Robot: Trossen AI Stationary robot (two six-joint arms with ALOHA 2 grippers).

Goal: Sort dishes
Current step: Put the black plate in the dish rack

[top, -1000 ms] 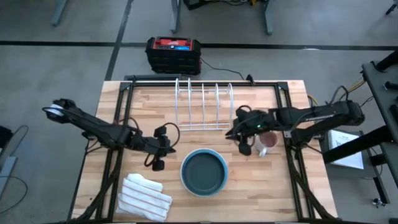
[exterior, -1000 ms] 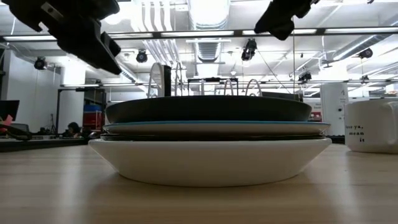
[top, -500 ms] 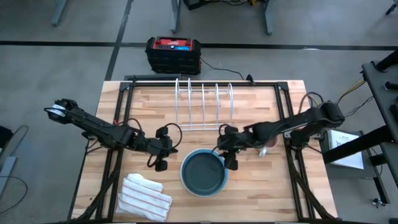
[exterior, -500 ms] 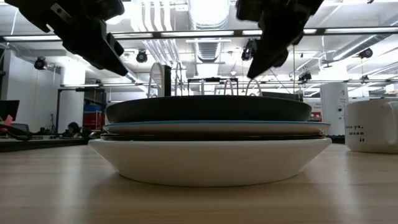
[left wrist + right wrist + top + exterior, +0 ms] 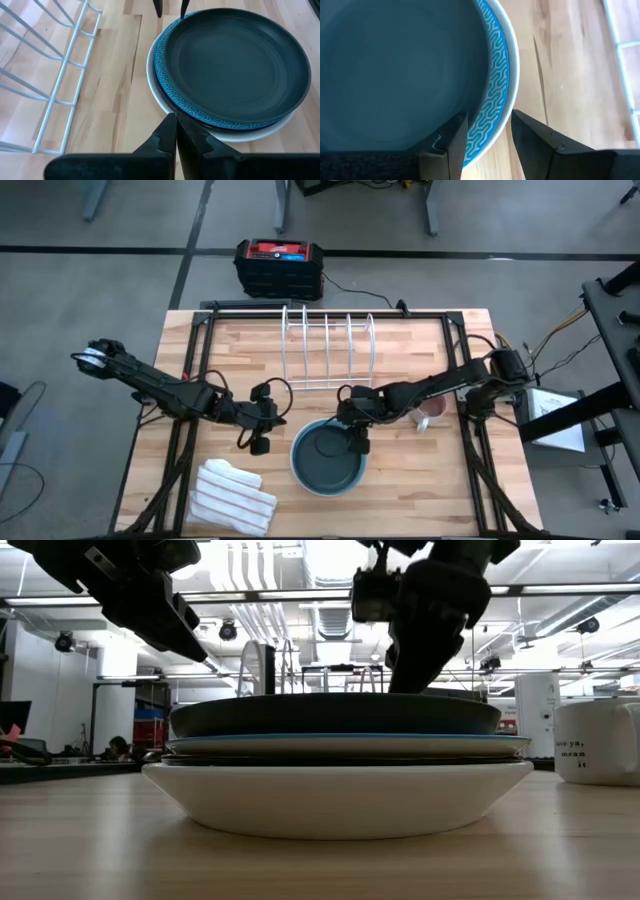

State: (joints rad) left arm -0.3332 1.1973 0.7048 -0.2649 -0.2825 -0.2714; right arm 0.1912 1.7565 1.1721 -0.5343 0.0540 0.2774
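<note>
Now the right gripper (image 5: pixel 356 442) has swung from the mug (image 5: pixel 430 409) over to the dishes (image 5: pixel 327 458) stacked mid-surface, fingers (image 5: pixel 451 137) spread astride the rim, seemingly ready to grasp. Left gripper (image 5: pixel 256 442) waits beside, fingers pressed together.

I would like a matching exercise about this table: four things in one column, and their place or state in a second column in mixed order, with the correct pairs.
Things:
1. dark blue-grey round dish
2. white wire dish rack
3. folded white striped cloth
4. left hand

Places or states:
A. near the front left corner of the table
B. fingers shut, beside the dish stack
C. on top of the dish stack
D. at the back of the table, empty

Pairs: 1-C, 2-D, 3-A, 4-B
</note>
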